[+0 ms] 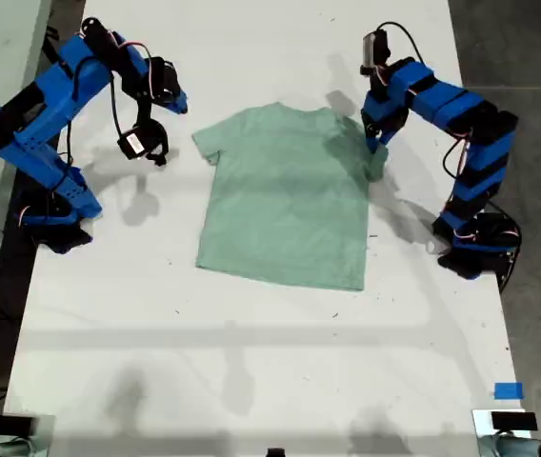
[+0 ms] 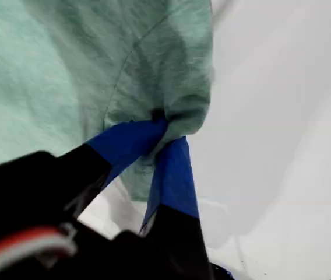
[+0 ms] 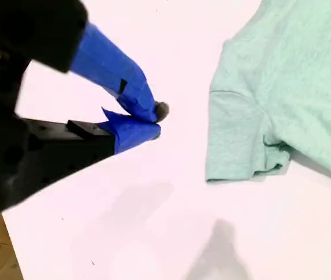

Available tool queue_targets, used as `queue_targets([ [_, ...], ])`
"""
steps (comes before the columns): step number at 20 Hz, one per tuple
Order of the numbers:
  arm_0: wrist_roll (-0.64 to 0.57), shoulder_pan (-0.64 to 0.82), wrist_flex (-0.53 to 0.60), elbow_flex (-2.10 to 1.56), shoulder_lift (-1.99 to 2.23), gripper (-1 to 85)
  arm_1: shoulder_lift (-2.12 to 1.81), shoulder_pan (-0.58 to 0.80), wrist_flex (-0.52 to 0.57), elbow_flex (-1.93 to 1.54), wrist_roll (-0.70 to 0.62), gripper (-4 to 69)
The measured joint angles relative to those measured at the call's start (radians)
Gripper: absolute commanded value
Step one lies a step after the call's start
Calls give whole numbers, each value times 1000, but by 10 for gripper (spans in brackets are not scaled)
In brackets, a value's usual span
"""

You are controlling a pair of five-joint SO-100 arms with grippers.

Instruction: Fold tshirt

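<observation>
At the exterior view's left, my second gripper [image 1: 159, 157] hangs above the bare tabletop [image 1: 251, 362], just beside the tshirt's near sleeve without touching it; in the second wrist view its jaws are closed on nothing, tips meeting over white surface. The tshirt [image 1: 285, 195] lies spread flat in the middle of the tabletop, collar toward the far edge, hem toward the near edge, body smooth. At the exterior view's right, my first gripper [image 1: 375, 143] is down on the sleeve on that side, and the first wrist view shows its jaws pinched on a bunched fold of that green cloth [image 2: 177, 111]. So the fold looks to be at its opening step: one sleeve is gripped, nothing is folded over yet. The next move likely calls for lifting that sleeve slightly and carrying it inward across the body toward the exterior view's left, keeping the pinch firm so the cloth does not slip or drag the whole shirt along. No containers are in view.
</observation>
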State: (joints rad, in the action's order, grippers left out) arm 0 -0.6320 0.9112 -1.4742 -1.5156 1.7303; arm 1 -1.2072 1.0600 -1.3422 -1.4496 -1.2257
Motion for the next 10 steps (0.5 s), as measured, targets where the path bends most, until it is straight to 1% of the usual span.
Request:
queue_targets([
  [3, 0, -14, 12, -20, 0, 1, -3, -54, -109, 104, 32, -2],
  [7, 6, -23, 29, -52, 0, 1, -9, -160, -265, 356, 98, -2],
  [10, 6, -26, 32, -60, 0, 1, -11, -249, -288, 486, 167, -2],
])
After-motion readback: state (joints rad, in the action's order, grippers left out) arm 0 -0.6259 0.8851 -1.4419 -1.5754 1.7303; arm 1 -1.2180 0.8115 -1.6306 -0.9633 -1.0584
